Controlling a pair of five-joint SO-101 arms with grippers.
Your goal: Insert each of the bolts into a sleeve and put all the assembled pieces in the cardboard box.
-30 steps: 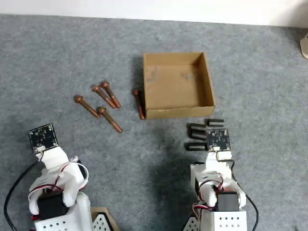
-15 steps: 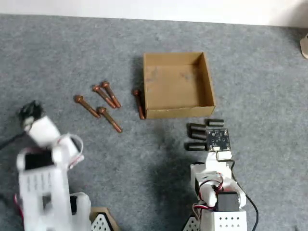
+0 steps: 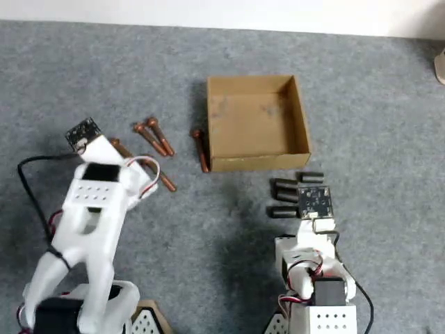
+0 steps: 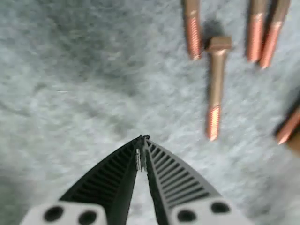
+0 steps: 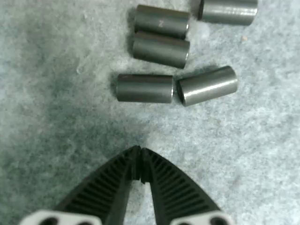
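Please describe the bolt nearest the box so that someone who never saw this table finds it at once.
Find the open cardboard box in the middle of the grey carpet. Close beside its left wall, by the front corner, lies one copper bolt. The other bolts are grouped farther left; this one lies alone.

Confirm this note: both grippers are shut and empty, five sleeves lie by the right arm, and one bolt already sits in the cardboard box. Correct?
Not quite. In the high view the cardboard box holds no bolt; the nearest bolt lies outside it, right beside its wall. The rest of the note stands.
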